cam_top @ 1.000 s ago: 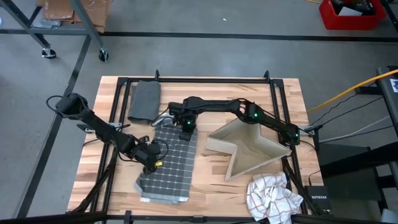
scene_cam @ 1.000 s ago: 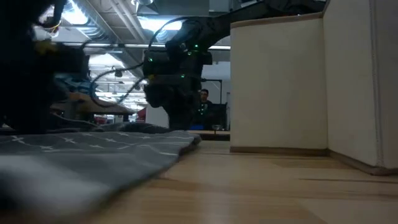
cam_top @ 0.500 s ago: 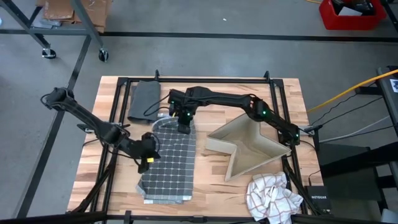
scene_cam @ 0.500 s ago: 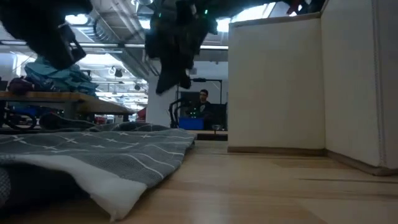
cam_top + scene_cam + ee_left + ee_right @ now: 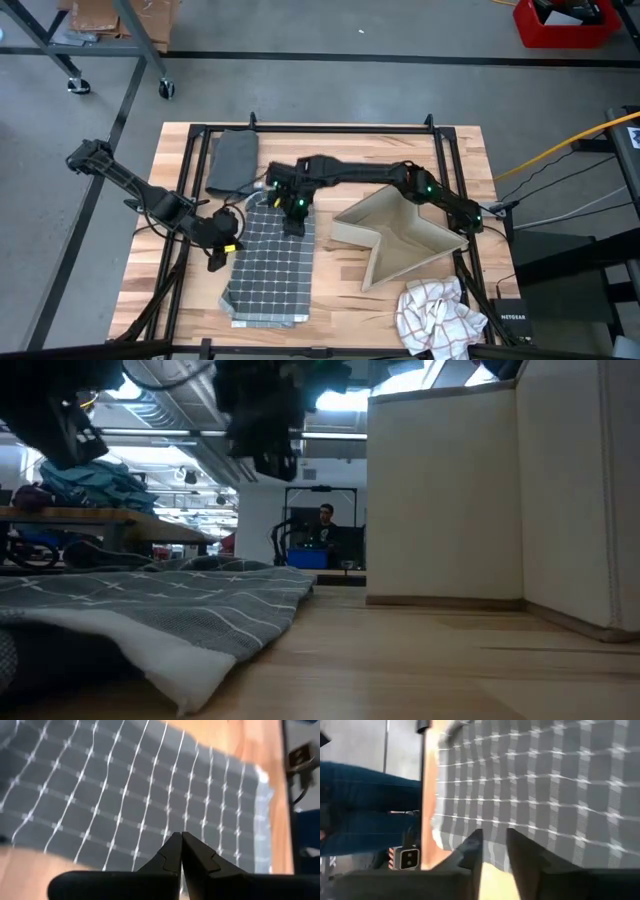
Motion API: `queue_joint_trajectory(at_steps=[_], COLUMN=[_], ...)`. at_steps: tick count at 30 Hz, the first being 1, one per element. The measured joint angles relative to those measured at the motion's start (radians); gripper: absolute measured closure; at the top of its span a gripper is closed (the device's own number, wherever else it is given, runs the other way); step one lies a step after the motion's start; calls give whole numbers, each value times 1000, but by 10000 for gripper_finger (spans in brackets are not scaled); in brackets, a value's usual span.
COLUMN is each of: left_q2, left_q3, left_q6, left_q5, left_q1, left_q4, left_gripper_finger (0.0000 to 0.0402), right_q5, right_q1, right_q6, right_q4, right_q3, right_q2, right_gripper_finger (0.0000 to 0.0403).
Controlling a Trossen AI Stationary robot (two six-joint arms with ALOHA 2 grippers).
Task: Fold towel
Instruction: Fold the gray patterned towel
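Left gripper [image 5: 216,258]: hovering just off the towel's left edge, over bare wood; fingers pinched tight together, nothing between them, clear in the left wrist view.
Towel [image 5: 268,262]: grey grid cloth lying flat as a long strip, left of the cardboard box [image 5: 400,240]; it looks laid out ready for another fold.
Right gripper [image 5: 291,207]: poised above the towel's far edge; fingers parted a little, a gap showing, gripping nothing; my read, it's just let go.
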Motion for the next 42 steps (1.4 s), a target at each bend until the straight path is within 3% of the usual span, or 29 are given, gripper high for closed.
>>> queue_joint_trajectory(at_steps=[6,11,19,24,27,31,37,42], left_q2=[0,1,7,42,60,75,77,77], left_q3=[0,0,1,2,2,2,2,2], left_q6=[-130,-266,-303,-495,-596,-684,-707,-588], left_q5=[71,90,91,119,201,332,343,336], left_q1=[0,0,0,0,0,-12,-64,-123], left_q4=[-72,-56,-78,-148,-159,-124,-90,-92], left_gripper_finger=[398,398,382,305,257,219,209,208], right_q5=[3,16,-9,-8,6,72,197,340], right_q1=[85,131,167,195,212,248,306,357], right_q6=[1,1,1,-1,38,197,433,497], right_q4=[61,23,-61,-62,-62,-60,9,81], right_q3=[0,0,0,0,0,0,0,0], right_q2=[0,0,0,0,0,0,0,0], right_gripper_finger=[220,179,177,177,177,177,178,178])
